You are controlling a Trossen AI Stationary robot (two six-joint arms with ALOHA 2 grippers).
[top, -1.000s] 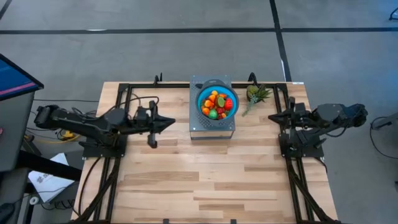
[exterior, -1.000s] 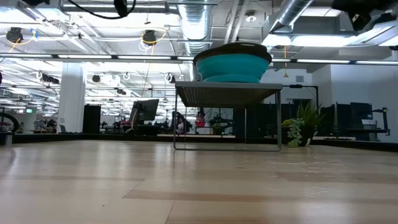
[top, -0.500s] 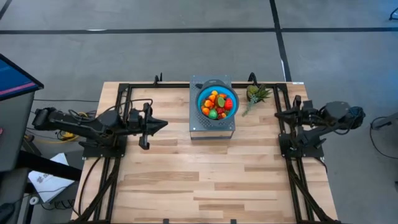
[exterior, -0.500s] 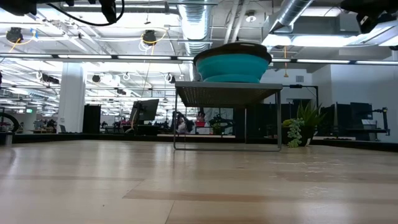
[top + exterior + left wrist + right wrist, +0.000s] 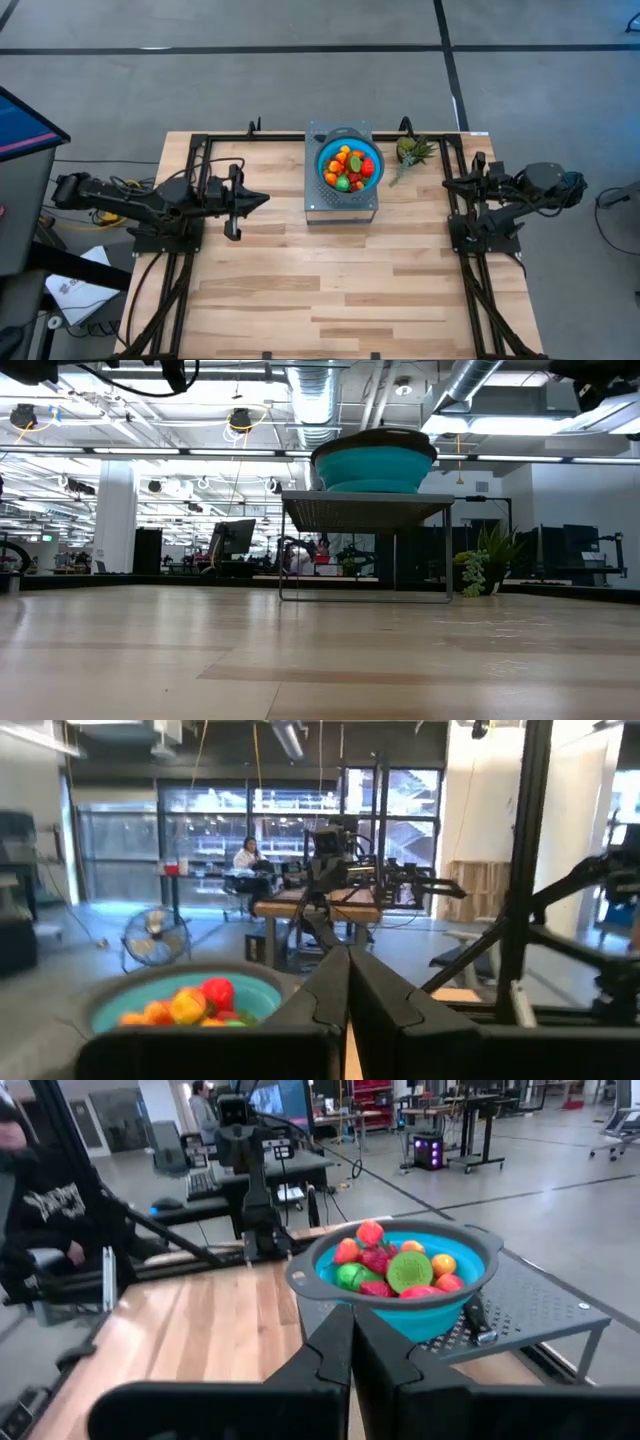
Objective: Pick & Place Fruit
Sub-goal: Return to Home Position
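1. Fruit point(image 5: 349, 168): heaped in the blue bowl point(image 5: 322, 160), upper centre, on a grey stand point(image 5: 320, 205).
2. Left tool point(image 5: 262, 198): centre left, fingers together, empty.
3. Right tool point(image 5: 440, 186): centre right, fingers together, empty.

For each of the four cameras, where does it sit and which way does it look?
High: above, straight down on the table; left gripper and right gripper both show.
Low: table height, level towards the blue bowl on its grey stand; parts of both grippers show at the top edge.
Left wrist: on the left arm, past its shut fingers to the fruit.
Right wrist: the same from the opposite side, fingers shut.
Shared: all four see the bowl.
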